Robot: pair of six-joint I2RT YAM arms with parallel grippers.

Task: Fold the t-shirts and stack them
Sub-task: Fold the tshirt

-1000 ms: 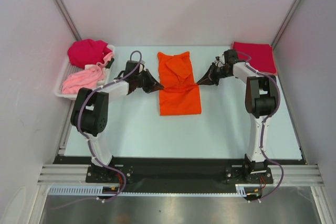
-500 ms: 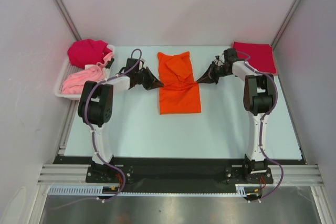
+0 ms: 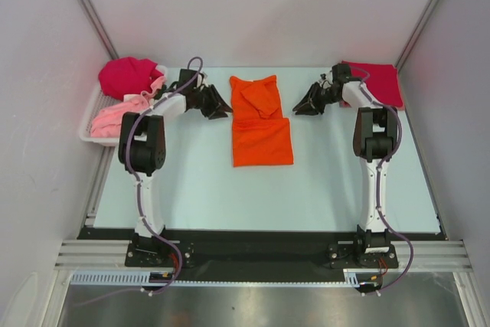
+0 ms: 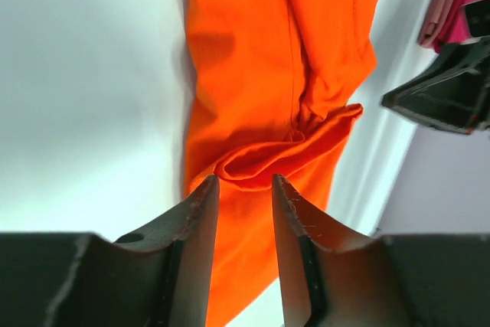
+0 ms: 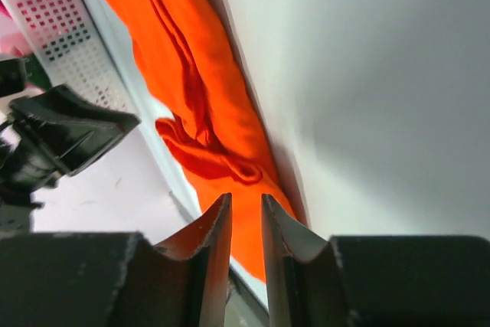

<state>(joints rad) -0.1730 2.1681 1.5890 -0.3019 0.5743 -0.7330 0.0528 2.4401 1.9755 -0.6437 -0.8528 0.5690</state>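
Note:
A bright orange t-shirt (image 3: 261,122) lies in the middle of the table, its near part doubled over in a fold (image 3: 262,100). My left gripper (image 3: 223,104) hovers just left of that fold, open, nothing between its fingers (image 4: 200,220). On the other side my right gripper (image 3: 298,105) stands open and empty too, a little apart from the cloth. Both wrist views show the orange t-shirt (image 4: 268,74) (image 5: 199,89) beyond the fingertips. A crimson t-shirt (image 3: 373,82) lies folded flat at the far right. A magenta t-shirt (image 3: 129,76) and a pale pink t-shirt (image 3: 117,118) sit bunched in the tray.
A white perforated tray (image 3: 86,132) stands at the far left of the table. Pale walls close in the table on three sides. The arm bases are mounted on a rail at the near edge (image 3: 253,254).
Both grippers have let go of the orange t-shirt and opened. They drew back outwards and towards the far edge, leaving the near part folded over.

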